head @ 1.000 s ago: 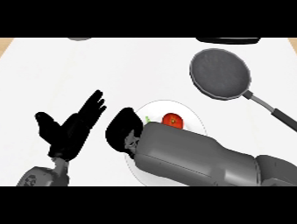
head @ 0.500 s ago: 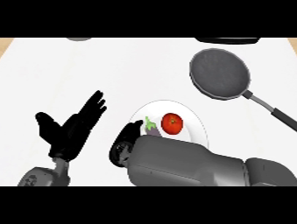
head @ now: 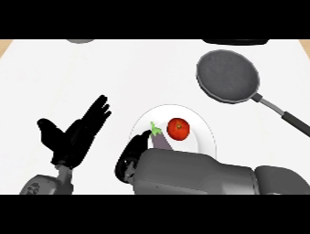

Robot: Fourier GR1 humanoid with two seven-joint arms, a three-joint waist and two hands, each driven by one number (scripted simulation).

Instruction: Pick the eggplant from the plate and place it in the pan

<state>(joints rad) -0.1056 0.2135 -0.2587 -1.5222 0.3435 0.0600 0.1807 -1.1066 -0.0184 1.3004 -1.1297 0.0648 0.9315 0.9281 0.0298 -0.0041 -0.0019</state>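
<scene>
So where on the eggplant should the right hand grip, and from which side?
Probably the dark body of the eggplant, just below its green stem, across its narrow width. Come from the left side of the plate: the tomato sits close on the eggplant's right, and the right hand is at that left edge.

My left hand (head: 76, 135) is matte black all over, with slim, tapering fingers (head: 98, 112) and a shorter thumb (head: 47, 127) beside them. Below the fingers I see a narrow grey wrist (head: 46, 185) with a rounded joint. My right hand (head: 131, 155) is black too, and behind it sits a bulky, smooth grey forearm (head: 198, 173) with rounded edges.
</scene>
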